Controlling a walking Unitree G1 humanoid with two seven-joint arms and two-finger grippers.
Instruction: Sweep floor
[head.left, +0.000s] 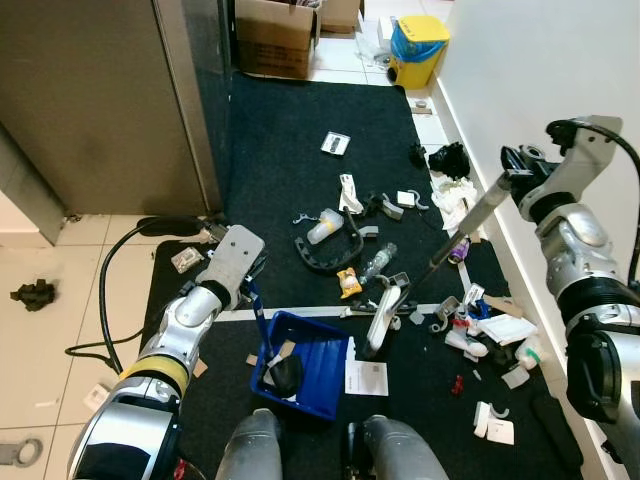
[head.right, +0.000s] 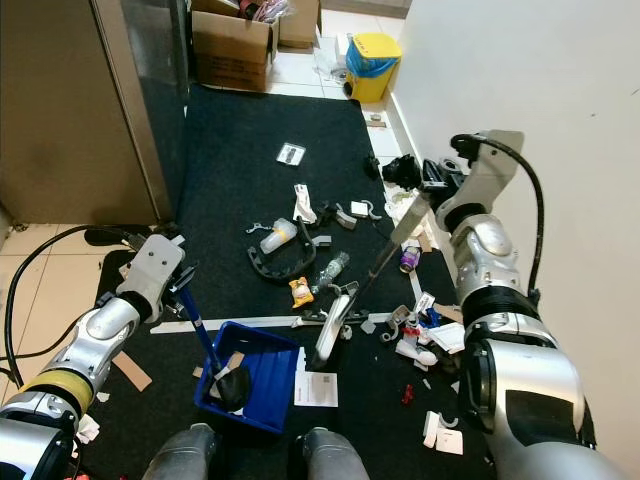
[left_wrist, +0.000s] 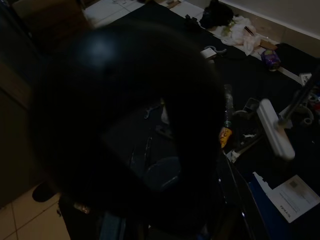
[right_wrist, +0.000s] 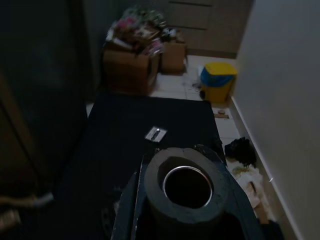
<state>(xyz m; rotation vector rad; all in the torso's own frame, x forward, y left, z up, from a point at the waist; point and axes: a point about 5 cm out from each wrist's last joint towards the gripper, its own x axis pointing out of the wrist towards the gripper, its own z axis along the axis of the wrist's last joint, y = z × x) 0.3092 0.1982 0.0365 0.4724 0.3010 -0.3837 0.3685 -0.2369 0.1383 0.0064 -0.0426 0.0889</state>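
Blue dustpan (head.left: 305, 375), white-headed broom (head.left: 385, 318) beside.

A black mat (head.left: 290, 130) covers the tiled floor (head.left: 40, 260). Litter lies scattered around the blue dustpan (head.left: 310, 375): a plastic bottle (head.left: 378, 262), a paper sheet (head.left: 366, 378), a yellow wrapper (head.left: 348, 283).

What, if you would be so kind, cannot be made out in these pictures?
- Left gripper fingers: hidden behind its wrist body in the eye views; a dark blur covers the left wrist view.
- Right gripper fingers: too small around the broom handle.
- Dark lump in blue dustpan: unidentifiable.
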